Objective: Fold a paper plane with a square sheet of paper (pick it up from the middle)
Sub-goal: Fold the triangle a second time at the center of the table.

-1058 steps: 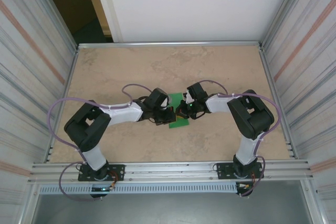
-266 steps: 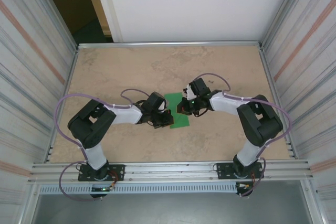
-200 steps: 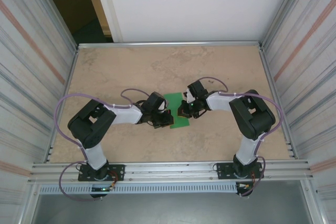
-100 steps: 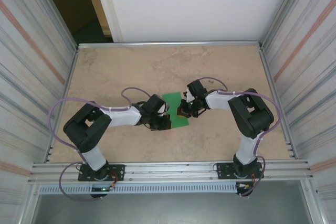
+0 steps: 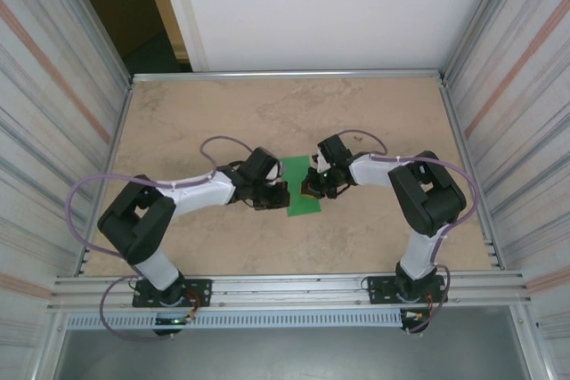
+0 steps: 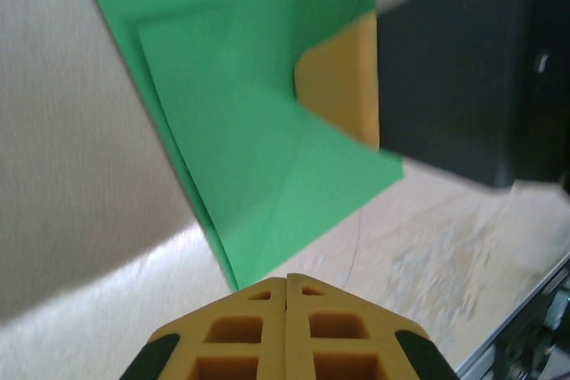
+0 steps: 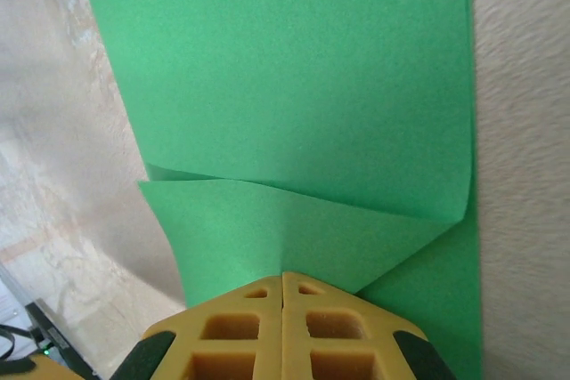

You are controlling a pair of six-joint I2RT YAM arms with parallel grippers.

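Observation:
The square sheet of paper (image 5: pixel 298 206) is bright green and lies folded on the table's middle, between the two arms. Up close the sheet (image 7: pixel 294 68) carries a slanted flap (image 7: pixel 267 229) folded over it. My right gripper (image 7: pixel 283 275) is shut, its tips resting on that flap, with nothing between the fingers. From above, the right gripper (image 5: pixel 310 190) sits at the sheet's right edge. My left gripper (image 6: pixel 287 278) is shut and empty, its tips at the near corner of the sheet (image 6: pixel 258 157). The right gripper's yellow finger (image 6: pixel 343 86) presses on the paper opposite. In the top view the left gripper (image 5: pixel 281 195) is at the sheet's left edge.
The tan table (image 5: pixel 223 122) is boxed in by corrugated walls at left (image 5: pixel 53 131) and right (image 5: pixel 525 131) and a white panel at the back. An aluminium rail (image 5: pixel 285 287) runs along the near edge by the arm bases. Purple cables loop over both arms.
The left gripper has slid a little farther from the near edge along the paper's left side, and its elbow has swung outward to the left. The right arm has barely moved. Both grippers stayed shut.

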